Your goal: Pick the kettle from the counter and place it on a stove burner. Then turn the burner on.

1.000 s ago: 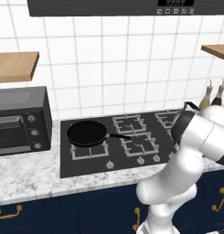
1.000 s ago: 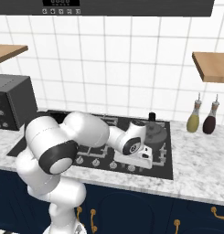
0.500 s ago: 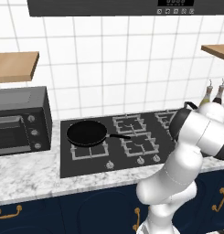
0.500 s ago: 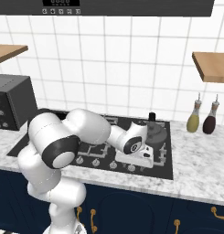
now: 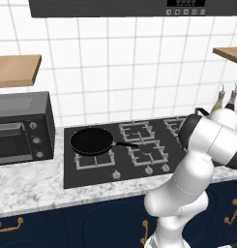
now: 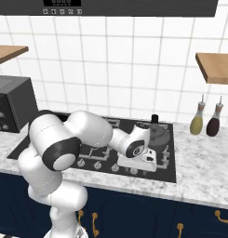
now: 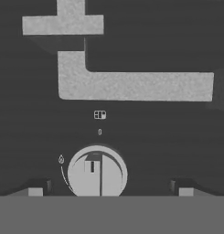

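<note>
The small grey kettle (image 6: 157, 135) with its black handle stands on the rear right stove burner of the black cooktop (image 6: 170, 173). In the left base view my arm hides all of the kettle except the handle (image 5: 199, 111). My gripper (image 6: 142, 166) hangs low over the front row of knobs, just in front of the kettle. In the hand view a round silver knob (image 7: 97, 174) sits centred between the two spread fingertips of the open gripper (image 7: 109, 189), with nothing held. A grey grate bar (image 7: 131, 86) lies beyond the knob. White marble counter (image 6: 204, 179) flanks the cooktop.
A black frying pan (image 5: 92, 141) rests on the rear left burner, handle pointing right. A dark toaster oven (image 5: 21, 128) stands at the left. Two slim bottles (image 6: 197, 122) (image 6: 213, 124) stand by the wall at the right. Wooden shelves (image 6: 216, 66) hang above.
My hand has sunk a little toward the front knob row and the elbow has swung up and right. The jaws stay wide. Kettle and pan have not moved.
</note>
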